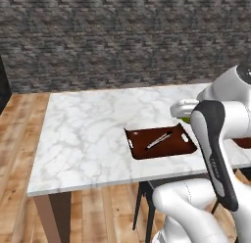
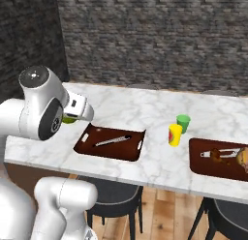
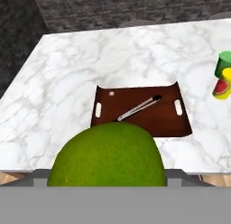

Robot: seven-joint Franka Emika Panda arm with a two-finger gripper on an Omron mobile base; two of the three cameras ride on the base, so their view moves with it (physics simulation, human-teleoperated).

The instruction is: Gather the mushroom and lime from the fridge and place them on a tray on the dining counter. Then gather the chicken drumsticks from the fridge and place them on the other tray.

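claw (image 3: 106,184) clamped on round green lime (image 3: 107,155), held up short of dark brown tray (image 3: 169,121) on white marble counter (image 3: 67,83)

Round green lime (image 3: 107,155), dimpled skin, fills the bottom centre of the hand view, up off the counter. Dark brown rectangular tray (image 3: 140,111) with white handle slots lies flat mid-frame on the white marble dining counter (image 3: 67,83). Second dark brown tray (image 2: 215,159) sits at right edge of right base view.
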